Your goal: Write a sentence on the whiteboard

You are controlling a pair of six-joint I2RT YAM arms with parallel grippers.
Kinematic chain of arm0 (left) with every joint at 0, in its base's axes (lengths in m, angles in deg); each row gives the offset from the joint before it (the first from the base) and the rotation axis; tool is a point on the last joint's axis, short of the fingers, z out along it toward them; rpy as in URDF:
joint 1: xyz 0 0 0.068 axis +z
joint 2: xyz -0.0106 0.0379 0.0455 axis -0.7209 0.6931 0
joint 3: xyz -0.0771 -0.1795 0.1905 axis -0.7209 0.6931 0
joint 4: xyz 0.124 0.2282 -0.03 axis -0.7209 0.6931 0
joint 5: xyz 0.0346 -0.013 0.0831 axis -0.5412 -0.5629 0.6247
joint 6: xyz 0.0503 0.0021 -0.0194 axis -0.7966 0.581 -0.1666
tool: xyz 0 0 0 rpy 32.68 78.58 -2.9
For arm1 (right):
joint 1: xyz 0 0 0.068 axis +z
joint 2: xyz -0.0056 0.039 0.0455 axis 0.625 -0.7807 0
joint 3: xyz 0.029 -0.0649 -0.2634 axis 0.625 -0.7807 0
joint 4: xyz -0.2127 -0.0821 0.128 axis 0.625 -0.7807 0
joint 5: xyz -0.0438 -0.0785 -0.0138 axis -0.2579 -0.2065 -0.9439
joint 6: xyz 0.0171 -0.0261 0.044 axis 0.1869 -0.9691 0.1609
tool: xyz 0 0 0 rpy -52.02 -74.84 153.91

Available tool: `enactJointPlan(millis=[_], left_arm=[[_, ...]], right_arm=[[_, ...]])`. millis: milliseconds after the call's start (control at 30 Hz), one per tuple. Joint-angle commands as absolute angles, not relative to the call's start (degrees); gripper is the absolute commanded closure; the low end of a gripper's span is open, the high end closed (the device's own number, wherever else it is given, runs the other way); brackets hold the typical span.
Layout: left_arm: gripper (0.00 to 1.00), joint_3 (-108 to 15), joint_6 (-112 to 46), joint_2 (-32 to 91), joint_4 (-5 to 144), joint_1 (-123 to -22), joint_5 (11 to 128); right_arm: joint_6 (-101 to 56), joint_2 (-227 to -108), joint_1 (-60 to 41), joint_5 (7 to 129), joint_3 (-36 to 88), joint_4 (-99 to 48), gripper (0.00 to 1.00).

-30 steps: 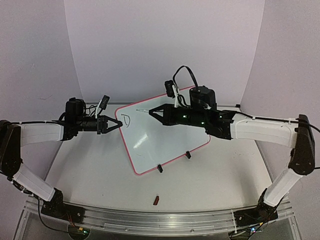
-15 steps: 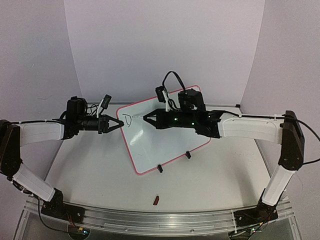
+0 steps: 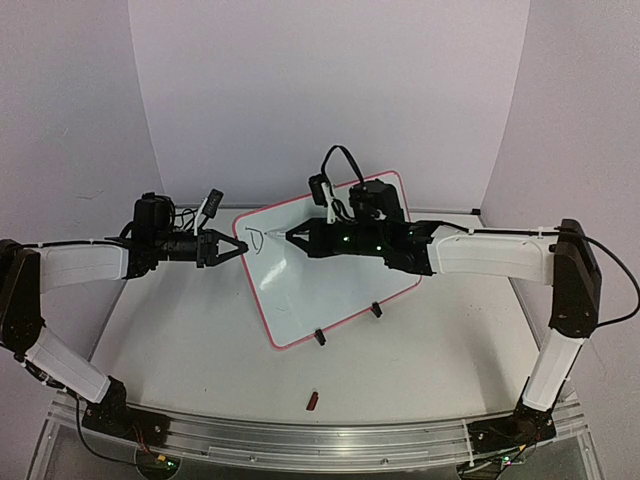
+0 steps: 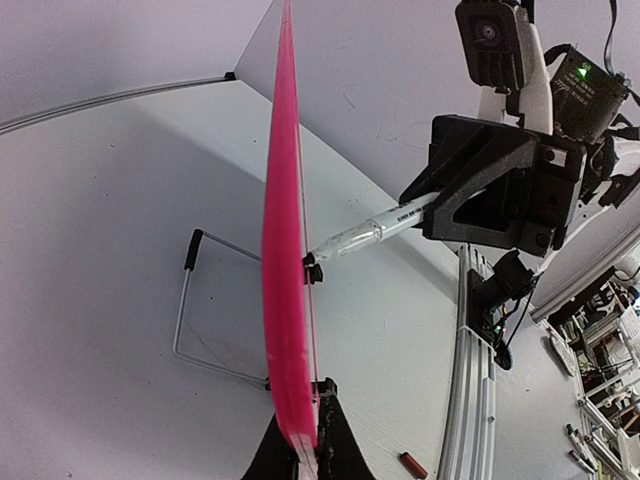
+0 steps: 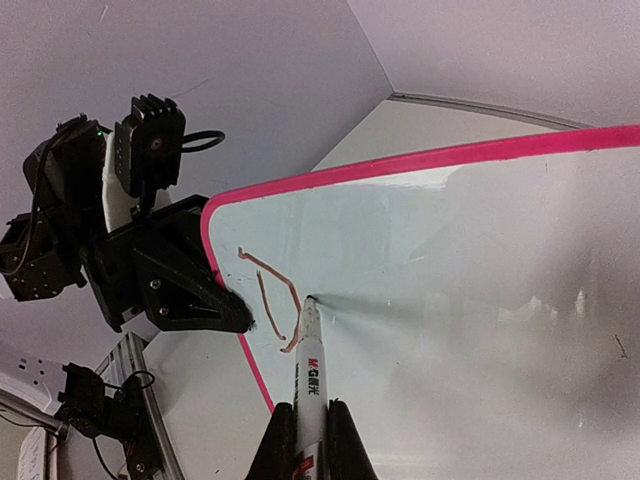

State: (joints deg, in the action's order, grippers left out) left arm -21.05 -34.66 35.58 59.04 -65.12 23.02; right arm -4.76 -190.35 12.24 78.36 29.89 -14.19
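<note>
The whiteboard [image 3: 330, 290] stands tilted on the table, glossy white with a pink-red frame. My left gripper [image 3: 237, 249] is shut on its left edge, and the left wrist view shows the pink rim [image 4: 285, 250] pinched between the jaws [image 4: 305, 440]. My right gripper [image 3: 296, 236] is shut on a white marker [image 5: 310, 360], its jaws [image 5: 310, 408] clamping the barrel. The marker tip touches the board [image 5: 480, 260] just right of a drawn letter D [image 5: 275, 290]. From the left wrist, the marker [image 4: 365, 235] meets the board face.
A red marker cap [image 3: 312, 401] lies on the table near the front rail [image 3: 300, 440]. Two black clip feet [image 3: 320, 337] hold the board's lower edge, and a wire stand [image 4: 190, 300] props it from behind. White backdrop walls enclose the table.
My right arm has reached left across the board, carrying the marker tip a little closer to the D. The left arm and the board have stayed put.
</note>
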Motion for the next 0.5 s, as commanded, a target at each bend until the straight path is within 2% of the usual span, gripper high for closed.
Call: enactJointPlan(millis=[0,467], left_arm=[[1.00,-21.6,-40.8,35.6,62.2,-66.4,24.3],[1.00,-21.6,-40.8,35.1,62.3,-66.4,24.3]], right_arm=[[-4.4,-191.5,12.3,76.8,32.8,-13.4,1.00],[-3.3,-189.1,12.3,76.5,27.7,-14.6,1.00]])
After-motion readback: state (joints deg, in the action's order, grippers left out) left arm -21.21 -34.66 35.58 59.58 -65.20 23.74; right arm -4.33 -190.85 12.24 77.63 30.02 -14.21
